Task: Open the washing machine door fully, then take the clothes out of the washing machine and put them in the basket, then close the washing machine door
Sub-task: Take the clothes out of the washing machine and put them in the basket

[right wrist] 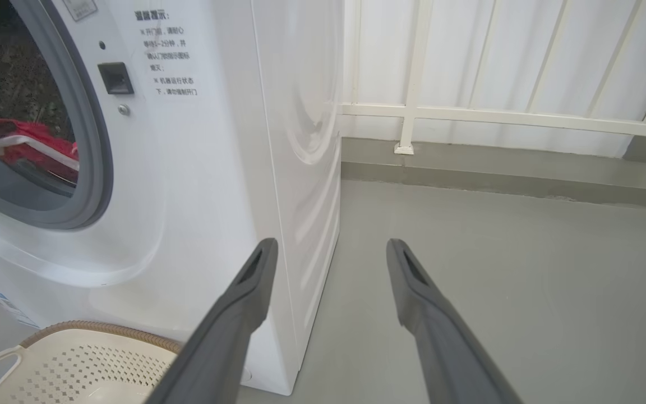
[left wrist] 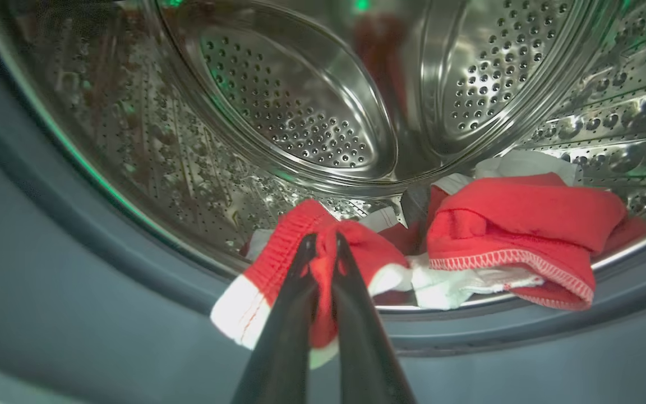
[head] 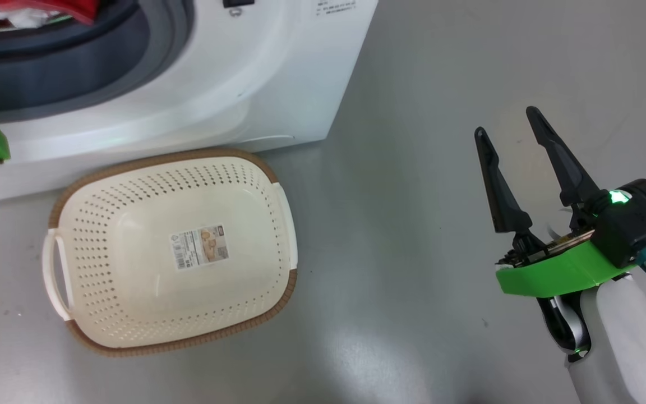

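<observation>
My left gripper (left wrist: pixel 323 238) reaches into the washing machine (head: pixel 278 67) and is shut on a fold of the red clothes (left wrist: pixel 356 247), a piece with a white cuff hanging over the grey gasket (left wrist: pixel 104 269). More red and white clothes (left wrist: pixel 519 224) lie on the steel drum's (left wrist: pixel 300 112) lip to the right. The cream basket (head: pixel 132 224) stands on the floor right in front of the washer, with nothing in it. Off to the right, over bare floor, my right gripper (head: pixel 506 121) is open, and its fingers (right wrist: pixel 255 280) hold nothing. The door is out of view.
Grey floor (head: pixel 413 252) stretches to the right of the washer. A white railing and wall (right wrist: pixel 413 112) stand behind it. The door's latch slot (right wrist: pixel 115 77) sits on the washer front, right of the opening. The basket's rim (right wrist: pixel 93 326) nearly touches the washer's base.
</observation>
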`<state>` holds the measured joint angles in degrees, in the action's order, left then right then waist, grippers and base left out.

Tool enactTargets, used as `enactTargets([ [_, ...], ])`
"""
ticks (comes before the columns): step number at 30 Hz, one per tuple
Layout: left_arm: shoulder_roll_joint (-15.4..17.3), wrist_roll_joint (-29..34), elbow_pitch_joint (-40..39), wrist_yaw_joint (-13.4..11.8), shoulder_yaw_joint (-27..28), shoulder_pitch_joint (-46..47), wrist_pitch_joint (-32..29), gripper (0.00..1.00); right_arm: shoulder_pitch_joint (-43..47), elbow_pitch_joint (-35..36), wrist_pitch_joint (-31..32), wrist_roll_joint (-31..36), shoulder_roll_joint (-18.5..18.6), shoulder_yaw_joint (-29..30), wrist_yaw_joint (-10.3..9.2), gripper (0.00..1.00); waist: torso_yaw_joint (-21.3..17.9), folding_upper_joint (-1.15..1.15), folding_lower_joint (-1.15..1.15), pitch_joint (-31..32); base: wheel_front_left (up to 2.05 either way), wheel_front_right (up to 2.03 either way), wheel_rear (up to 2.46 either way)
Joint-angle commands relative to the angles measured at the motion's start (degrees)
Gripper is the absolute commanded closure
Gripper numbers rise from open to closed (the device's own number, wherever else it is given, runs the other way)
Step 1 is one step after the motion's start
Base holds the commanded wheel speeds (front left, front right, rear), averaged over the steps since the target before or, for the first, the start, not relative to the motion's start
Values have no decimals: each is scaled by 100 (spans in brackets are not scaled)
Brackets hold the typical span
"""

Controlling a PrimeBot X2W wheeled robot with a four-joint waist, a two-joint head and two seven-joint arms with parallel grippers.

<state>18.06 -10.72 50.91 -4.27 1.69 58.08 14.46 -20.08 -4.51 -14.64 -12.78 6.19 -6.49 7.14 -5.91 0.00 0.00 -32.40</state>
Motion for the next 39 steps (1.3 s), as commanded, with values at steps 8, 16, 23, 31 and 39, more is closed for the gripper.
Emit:
enactTargets([
  [8, 17, -91, -1805, -84, 412, -1291, 53, 100, 350, 113, -36, -43, 47, 39, 35, 0, 233, 0, 0, 503, 0, 0, 0],
  [16, -195, 42, -2816, -182, 418, -2107, 53, 100, 532, 86, -36, -44, 46, 66, 35, 0, 349, 0, 0, 971, 0, 0, 0],
  [23, -376, 54, -3621, -240, 388, -2727, 53, 100, 708, 61, -36, -42, 56, 90, 35, 0, 414, 0, 0, 1360, 0, 0, 0],
  [31, -519, 121, -4528, -329, 231, -3224, -17, 100, 877, 31, -36, -34, 72, 72, 35, 0, 517, 0, 0, 1688, 0, 0, 0],
  [39, -591, 190, -5751, -483, 140, -3865, -278, 100, 1036, 27, -36, -55, 97, 106, 35, 0, 528, 0, 0, 1944, 0, 0, 0],
])
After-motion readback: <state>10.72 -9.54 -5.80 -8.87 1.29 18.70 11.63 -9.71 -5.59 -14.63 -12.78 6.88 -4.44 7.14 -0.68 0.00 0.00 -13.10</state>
